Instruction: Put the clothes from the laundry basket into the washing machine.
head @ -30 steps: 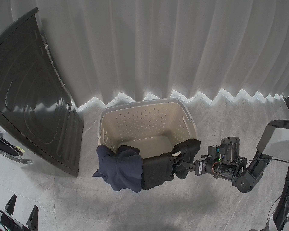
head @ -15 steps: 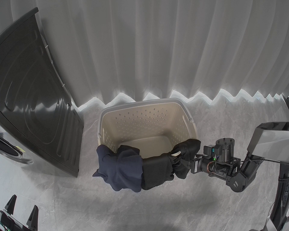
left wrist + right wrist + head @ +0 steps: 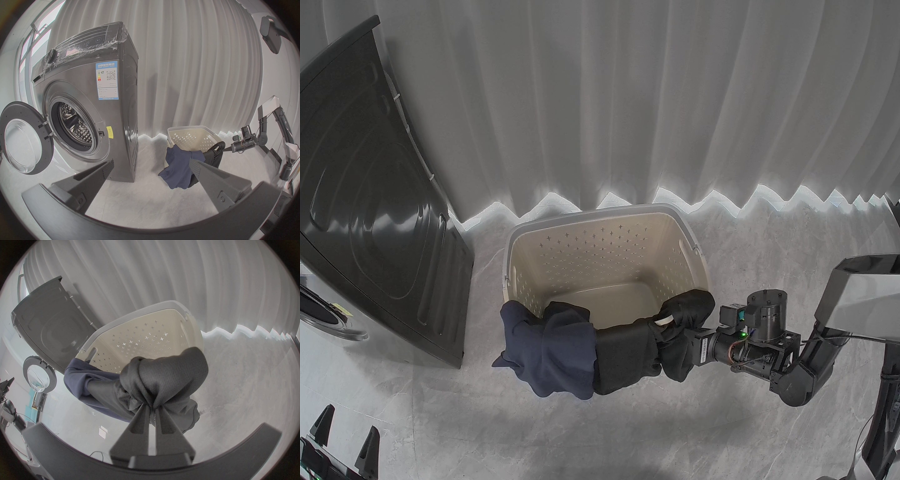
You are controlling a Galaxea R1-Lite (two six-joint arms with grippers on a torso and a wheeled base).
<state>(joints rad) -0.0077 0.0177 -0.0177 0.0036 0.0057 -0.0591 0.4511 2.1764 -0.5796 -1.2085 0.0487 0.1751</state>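
- With right gripper (image 3: 152,408), pinches bunched black garment (image 3: 625,356) tightly at right end of laundry basket (image 3: 594,214) near rim.
- Holds left gripper (image 3: 151,163) wide open, empty, well apart from basket.
- Shows navy garment (image 3: 550,350) draped over same rim, touching black one.

A cream laundry basket (image 3: 600,215) with a grey rim and star-shaped perforations stands on the grey marbled floor (image 3: 612,437), just in front of a white pleated curtain (image 3: 612,94). Its bottom shows bare. Two garments hang over its near rim, side by side and touching: a navy garment (image 3: 553,350) to the left and a black garment (image 3: 628,359) to the right. The black garment bunches up at the basket's near right corner, where the right gripper (image 3: 690,347) is pressed into it, fingertips buried in the folds. The dark washing machine (image 3: 369,200) stands left of the basket. The left gripper (image 3: 349,431) sits low at the near left, its fingers spread apart.
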